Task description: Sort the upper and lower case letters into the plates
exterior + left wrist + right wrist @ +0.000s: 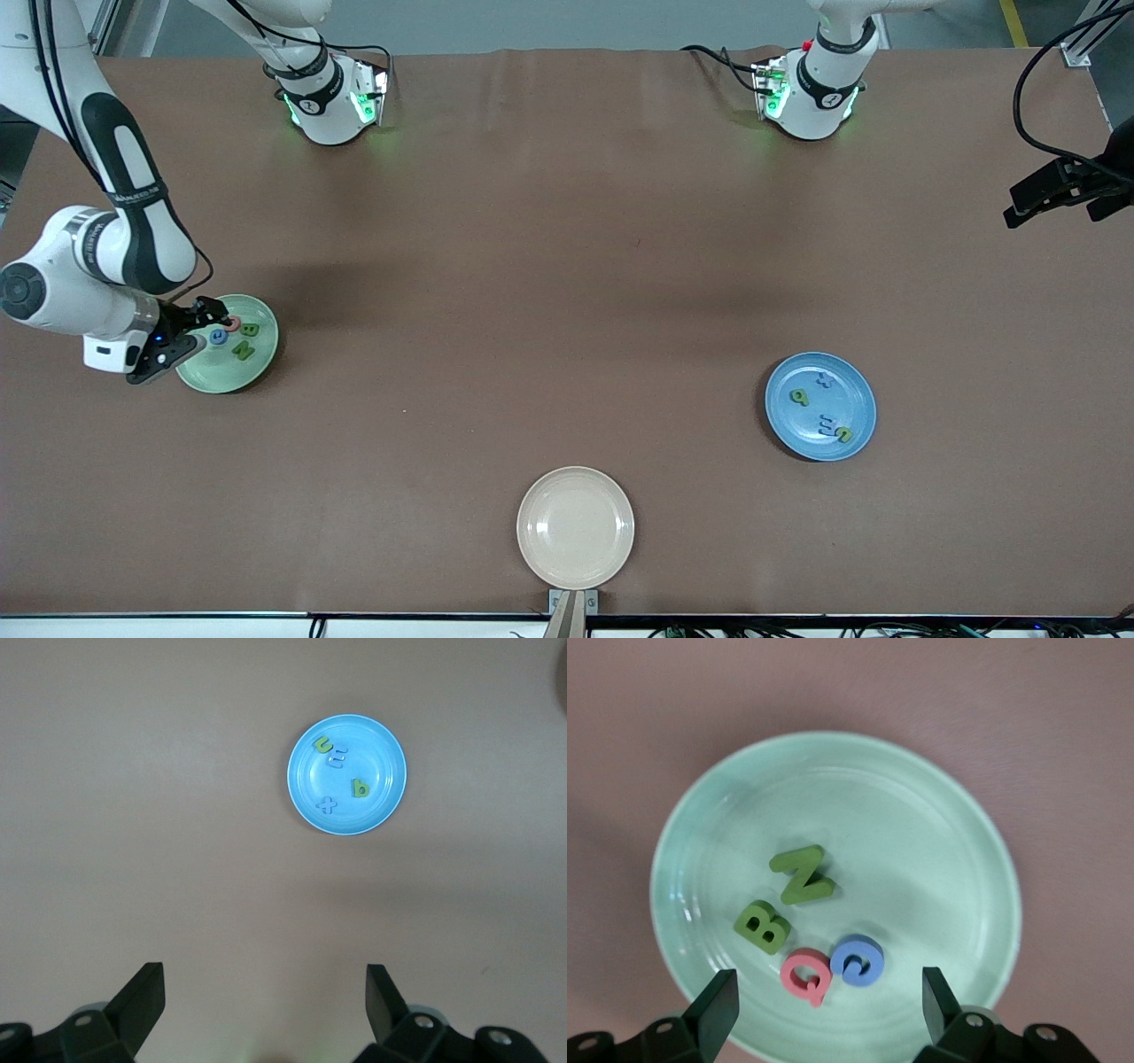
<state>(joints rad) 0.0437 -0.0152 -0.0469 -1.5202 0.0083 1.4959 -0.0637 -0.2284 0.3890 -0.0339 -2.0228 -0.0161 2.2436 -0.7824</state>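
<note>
Right claw [824, 1010] released over glossy round mint plate [939, 815] holding chunky letters [799, 875]; left claw [266, 1001] released, waiting; smooth blue plate [390, 771] holds four.

The mint green plate [833, 815] carries four foam letters that can be read: a green N [802, 874], beside it a green B [763, 927], a pink Q [806, 976] touching a blue G [858, 960]. The blue plate [381, 806] holds a green b [360, 788], a green u [322, 745], a blue lower-case letter and a blue plus-shaped piece [328, 804]. The lettering on the arm's band above the mint green plate is too small to read.
</note>
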